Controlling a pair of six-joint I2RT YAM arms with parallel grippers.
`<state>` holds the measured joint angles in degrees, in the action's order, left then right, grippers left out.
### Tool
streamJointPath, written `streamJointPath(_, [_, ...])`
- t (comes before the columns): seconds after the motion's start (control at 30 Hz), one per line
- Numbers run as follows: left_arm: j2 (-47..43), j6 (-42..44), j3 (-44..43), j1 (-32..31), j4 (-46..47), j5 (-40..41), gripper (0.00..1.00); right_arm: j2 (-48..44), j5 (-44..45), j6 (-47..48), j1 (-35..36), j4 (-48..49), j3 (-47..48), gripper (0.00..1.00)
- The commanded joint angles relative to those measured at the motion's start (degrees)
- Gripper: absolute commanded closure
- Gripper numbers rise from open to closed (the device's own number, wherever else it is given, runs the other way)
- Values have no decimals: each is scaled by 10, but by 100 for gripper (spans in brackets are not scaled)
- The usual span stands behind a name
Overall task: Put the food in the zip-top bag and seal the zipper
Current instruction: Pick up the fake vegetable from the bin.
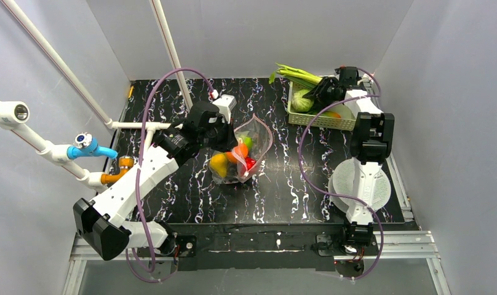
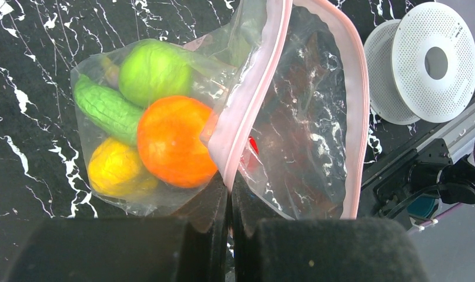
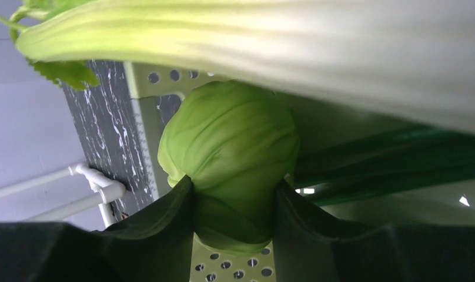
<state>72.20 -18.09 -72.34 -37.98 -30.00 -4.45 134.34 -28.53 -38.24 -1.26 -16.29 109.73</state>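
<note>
Pinching flat together, the left jaws clamp one side of the thin pink plastic zipper point(image 2: 245, 106) at the mouth of the clear, crinkly zip-top bag point(image 2: 308, 141). The two sides of the strip stand well apart, so the mouth is open.

I count five pieces of food inside the bag:
- one round green fruit point(image 2: 154, 70)
- one long, ridged green vegetable point(image 2: 104, 108)
- one glossy orange ball point(image 2: 175, 141)
- one yellow fruit point(image 2: 117, 170)
- one red piece point(image 2: 253, 145), of which only a small part shows

The bag is near the middle of the black, white-veined surface point(image 2: 23, 59). In the top view its long axis runs from near-left to far-right, the filled bottom is nearer to the arms, and the mouth points away from them.

The right jaws press on both sides of one round, pale green cabbage-like toy point(image 3: 232, 153). It sits in the single pale green mesh basket point(image 1: 320, 120) at the far right. One long green-and-white leek point(image 3: 282, 53) lies just above this toy, and its leafy end points left. One orange-yellow piece point(image 1: 332, 114) is also in the basket.
</note>
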Motion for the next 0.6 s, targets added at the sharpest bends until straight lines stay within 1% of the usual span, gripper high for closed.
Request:
streamJointPath(0.0, [-1, -5, 6, 3, -4, -13, 100, -99, -1, 23, 3, -23, 1, 64])
streamJointPath(0.13, [0, -7, 6, 2, -4, -15, 100, -158, 39, 40, 0, -34, -47, 72])
streamJointPath(0.37, [2, -9, 8, 2, -3, -13, 100, -274, 76, 59, -2, -65, -144, 76])
streamJointPath(0.43, [4, -9, 8, 3, -3, -13, 100, -320, 74, 55, -2, -64, -190, 77])
streamJointPath(0.47, [4, -9, 8, 3, -3, -12, 100, -344, 69, 48, -2, -60, -226, 79])
streamJointPath(0.57, [2, -9, 9, 3, -3, -11, 100, -417, 32, 31, 8, -42, -302, 80])
